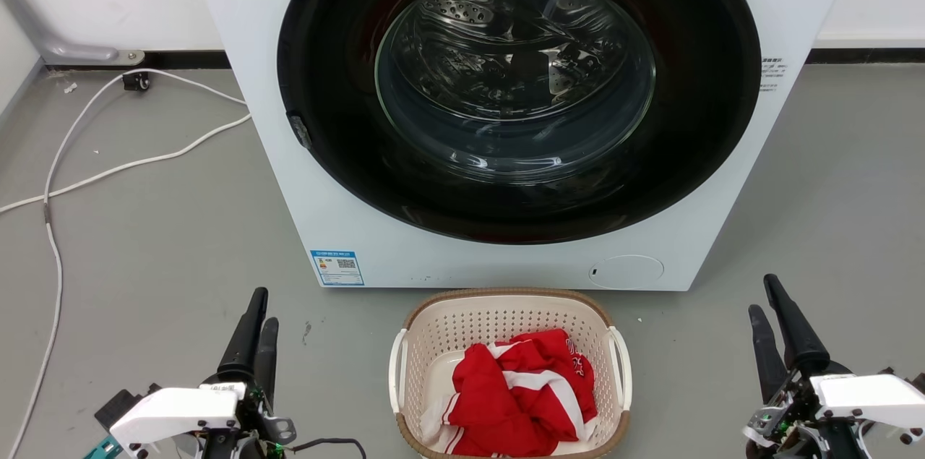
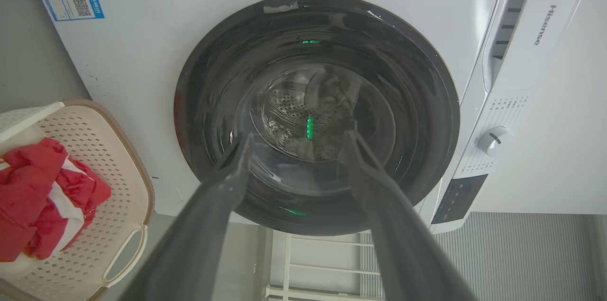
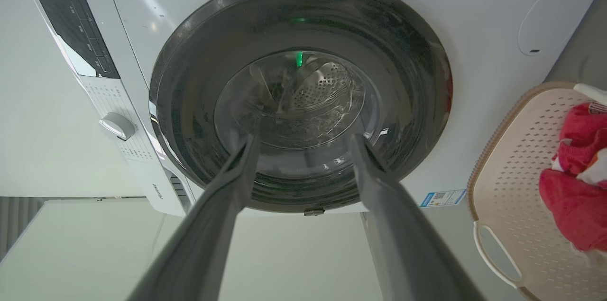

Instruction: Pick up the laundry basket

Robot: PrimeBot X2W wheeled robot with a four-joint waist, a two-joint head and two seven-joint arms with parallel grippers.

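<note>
The laundry basket [image 1: 462,329] stands on the grey floor just in front of the washing machine, cream with perforated walls, a brown rim and white side handles. A red and white garment [image 1: 524,394] lies crumpled inside it. My left gripper [image 1: 264,309] hovers open to the basket's left, clear of the near handle, fingers pointing toward the machine. On the other side, my right gripper [image 1: 762,294] is open too and stands further off. The basket [image 2: 95,159] sits at the lower left of the left wrist view, beside the left gripper [image 2: 298,136]. In the right wrist view the basket [image 3: 512,159] is at the right edge, away from the right gripper [image 3: 303,139].
A white front-loading washing machine [image 1: 289,191] with its round dark glass door [image 1: 517,83] shut rises directly behind the basket. White cables [image 1: 108,170] trail over the floor at the left. Grey floor lies on both sides of the basket.
</note>
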